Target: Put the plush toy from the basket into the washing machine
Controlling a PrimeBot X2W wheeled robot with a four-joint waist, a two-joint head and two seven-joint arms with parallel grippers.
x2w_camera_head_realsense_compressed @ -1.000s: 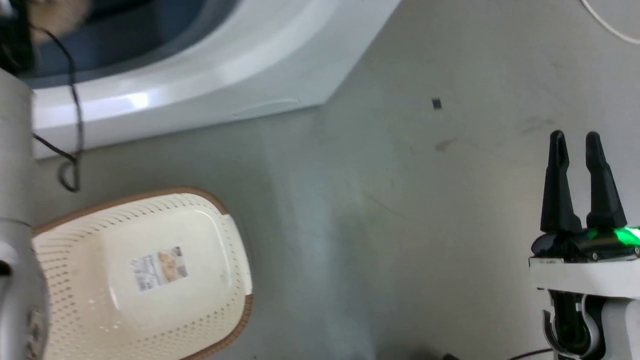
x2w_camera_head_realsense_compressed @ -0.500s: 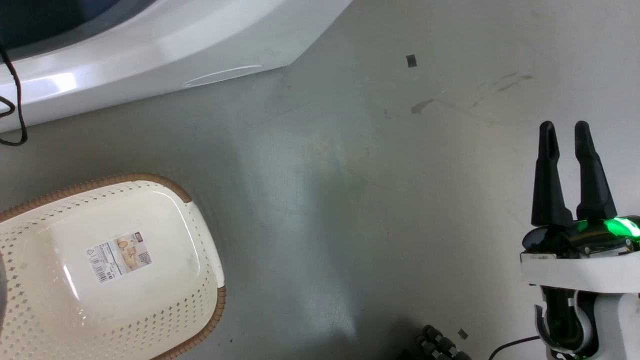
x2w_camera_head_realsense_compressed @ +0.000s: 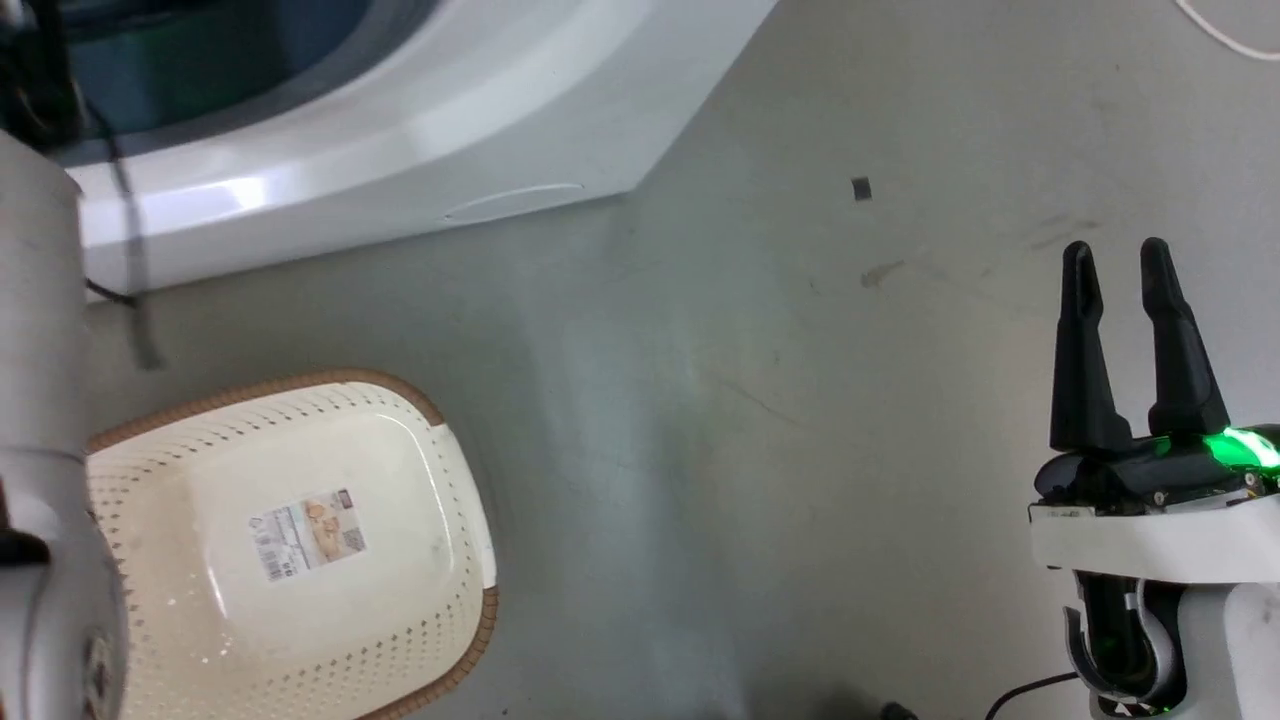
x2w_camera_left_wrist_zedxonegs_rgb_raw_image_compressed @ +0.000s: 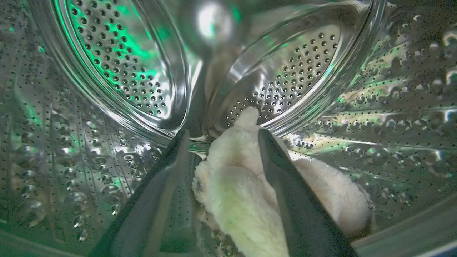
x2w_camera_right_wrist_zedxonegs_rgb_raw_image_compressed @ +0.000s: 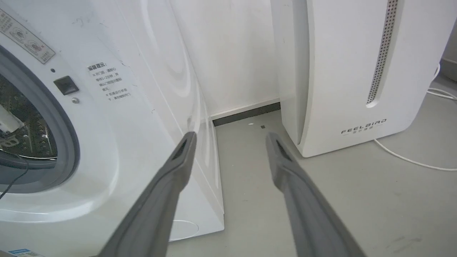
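The plush toy (x2w_camera_left_wrist_zedxonegs_rgb_raw_image_compressed: 235, 192) lies on the bottom of the steel drum (x2w_camera_left_wrist_zedxonegs_rgb_raw_image_compressed: 125, 71), deep inside the washing machine (x2w_camera_head_realsense_compressed: 400, 150). In the left wrist view it is a cream, fluffy heap and one soft limb points up toward the back wall of the drum. The left gripper (x2w_camera_left_wrist_zedxonegs_rgb_raw_image_compressed: 221, 134) is inside the drum with it, and its two fingers are spread wide, one on each side of the toy. The toy seems to rest on the metal by its own weight. Whether the right finger touches the fur cannot be told.

One second ago, the head view had a beige blur at its upper left corner, at the mouth of the machine. Now that corner has the dark opening and the pale left forearm (x2w_camera_head_realsense_compressed: 40, 350) which reaches into it. The head camera has also shifted in this time, so the comparison is not exact. The likely meaning is that the toy has just been let go inside, so the main part of the task appears done.

The basket (x2w_camera_head_realsense_compressed: 260, 385) stands on the grey floor (x2w_camera_head_realsense_compressed: 750, 400) in front of the machine, with its label sticker (x2w_camera_head_realsense_compressed: 305, 535) on the bottom. The right gripper (x2w_camera_head_realsense_compressed: 1112, 250) hangs well apart over the floor, its fingers fully parted and holding nothing. The left arm probably needs only to come out without dragging the fur.
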